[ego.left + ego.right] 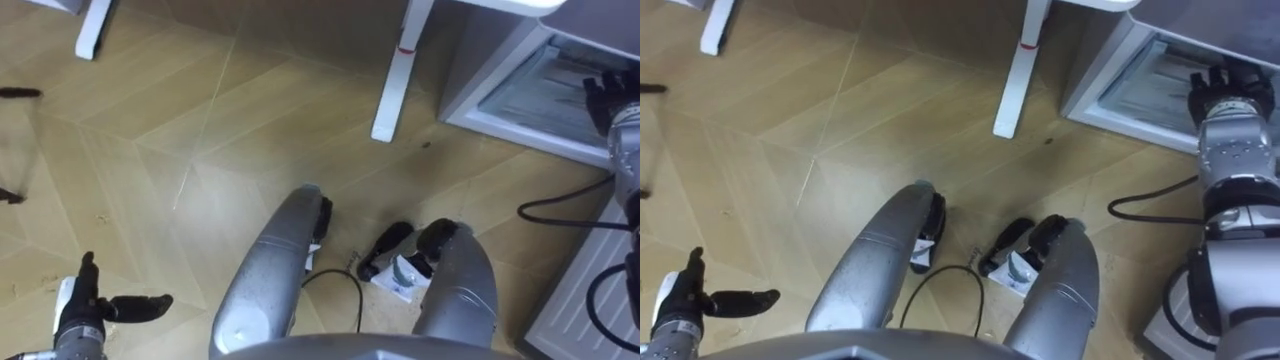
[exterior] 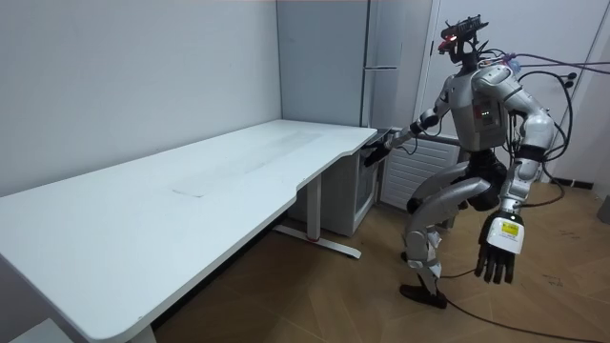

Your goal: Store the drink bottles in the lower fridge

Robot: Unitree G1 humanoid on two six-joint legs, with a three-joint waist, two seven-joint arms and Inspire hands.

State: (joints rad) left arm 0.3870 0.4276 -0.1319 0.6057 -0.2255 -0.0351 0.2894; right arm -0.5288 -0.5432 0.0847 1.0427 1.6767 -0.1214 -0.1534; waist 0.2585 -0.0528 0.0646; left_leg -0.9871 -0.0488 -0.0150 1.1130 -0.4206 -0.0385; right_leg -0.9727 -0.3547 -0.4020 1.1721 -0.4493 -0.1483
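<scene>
1. A room with a wooden floor (image 1: 200, 120) of pale, angled boards. A long white table (image 2: 191, 181) runs along the wall, and a tall grey fridge (image 2: 381, 57) stands at its far end.
2. The robot stands at that far end with its knees bent, its head turned down toward the floor and its own legs.
3. The lower fridge (image 1: 478, 85) sits low on the robot's right, just past a white table leg (image 1: 395, 80). Its front is open and a pale shelf shows inside the white frame.
4. The right hand (image 1: 1225, 95) is stretched out to the fridge's opening, its dark fingers over the front rim. It is seen from the back, and the fingers are open, not closed on anything.
5. The left hand (image 1: 90, 305) hangs low at the robot's side, well apart from the fridge. Its fingers are straight and spread, the thumb sticks out, and it holds nothing.
6. In the room view the right arm reaches toward the room view's left, to the table's corner, and the left arm hangs down nearer the camera.
7. The drinks – where they are I cannot tell.
</scene>
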